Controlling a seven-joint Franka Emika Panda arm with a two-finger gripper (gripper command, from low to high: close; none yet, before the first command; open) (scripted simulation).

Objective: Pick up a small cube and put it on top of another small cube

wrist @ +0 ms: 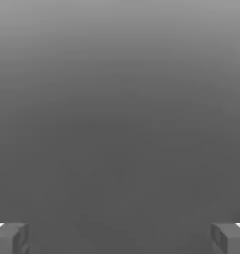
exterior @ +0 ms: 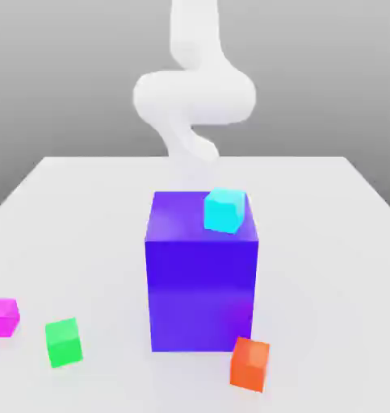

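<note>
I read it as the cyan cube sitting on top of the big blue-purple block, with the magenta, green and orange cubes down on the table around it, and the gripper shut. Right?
Not quite: the gripper is open, its fingers spread wide apart in the hand view. The rest holds in the exterior view: the cyan cube sits on the big blue-purple block, with the magenta cube, green cube and orange cube on the table.

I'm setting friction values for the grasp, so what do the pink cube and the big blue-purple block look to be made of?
Pink cube: looks like smooth plastic or painted solid, uniform magenta with no grain or texture; matte. Big blue-purple block: similar plain solid colour, slightly glossier, with a soft sheen down its front face. Both are simulator renders, so the real material stays open.
</note>
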